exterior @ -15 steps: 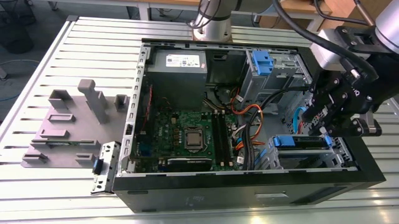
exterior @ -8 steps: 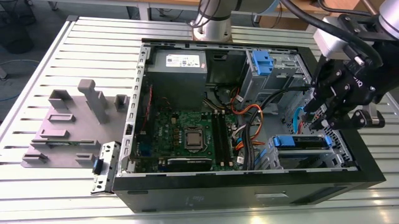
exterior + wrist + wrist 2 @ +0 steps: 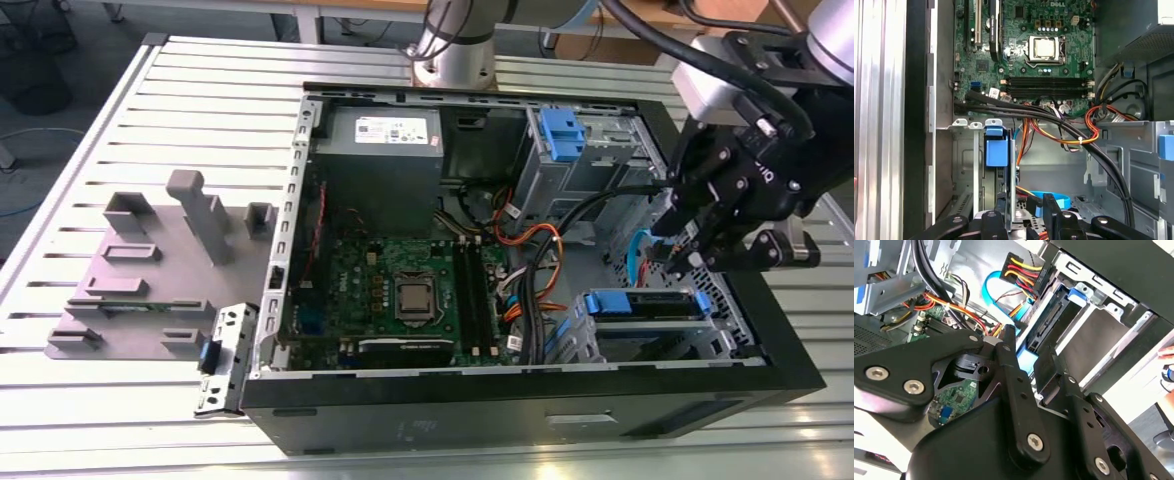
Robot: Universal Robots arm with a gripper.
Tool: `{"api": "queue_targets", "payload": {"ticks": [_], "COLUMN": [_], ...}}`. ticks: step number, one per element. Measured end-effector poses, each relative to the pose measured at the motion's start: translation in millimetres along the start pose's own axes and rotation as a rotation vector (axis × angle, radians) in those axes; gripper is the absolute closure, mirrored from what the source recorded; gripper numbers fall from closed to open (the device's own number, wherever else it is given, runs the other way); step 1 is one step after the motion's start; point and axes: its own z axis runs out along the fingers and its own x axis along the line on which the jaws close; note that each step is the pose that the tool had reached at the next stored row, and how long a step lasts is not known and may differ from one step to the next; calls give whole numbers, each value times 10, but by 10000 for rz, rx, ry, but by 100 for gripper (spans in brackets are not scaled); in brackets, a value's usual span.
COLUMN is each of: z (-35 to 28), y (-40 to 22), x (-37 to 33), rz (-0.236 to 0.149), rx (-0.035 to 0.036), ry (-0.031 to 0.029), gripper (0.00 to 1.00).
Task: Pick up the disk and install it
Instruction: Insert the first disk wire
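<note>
The claw (image 3: 703,262) hangs inside the computer case (image 3: 534,405) with its fingers (image 3: 1010,347) parted and nothing between them, just above the disk (image 3: 650,304), which looks already slid into its bay (image 3: 970,165), though I cannot tell whether it is fully seated. Loose cables (image 3: 1064,131) run close by, so a finger could snag one or knock the blue handle (image 3: 996,150).

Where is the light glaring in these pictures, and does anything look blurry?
In the exterior view, glare whitens the slatted metal table near the front edge. In the second wrist view, the claw looms large and dark up close, while the far corner washes out bright. In the first wrist view, the motherboard looks sharp and evenly lit.
</note>
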Motion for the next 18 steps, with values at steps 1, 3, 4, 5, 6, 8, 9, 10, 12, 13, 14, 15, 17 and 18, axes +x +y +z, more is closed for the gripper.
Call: {"api": "queue_targets", "payload": {"ticks": [1,3,4,5,6,8,9,10,12,13,14,15,17,18], "z": [18,53,61,61,61,62,62,62,79,87,86,86,87,87], "y": [-3,-11,-16,-18,-18,-19,-19,-19,-20,-20,-20,-20,-20,-20], "x": [0,1,2,2,2,1,2,2,2,3,3,3,3,3], "rz": [0,1,0,0,1,0,0,0,0,-1,0,0,0,0], "rx": [0,0,0,0,0,0,0,0,0,0,0,0,0,0], "ry": [-1,0,-1,2,1,0,0,0,-4,-3,1,1,1,1], "gripper": [58,58,58,58,58,58,58,58,58,58,58,58,58,58]}}
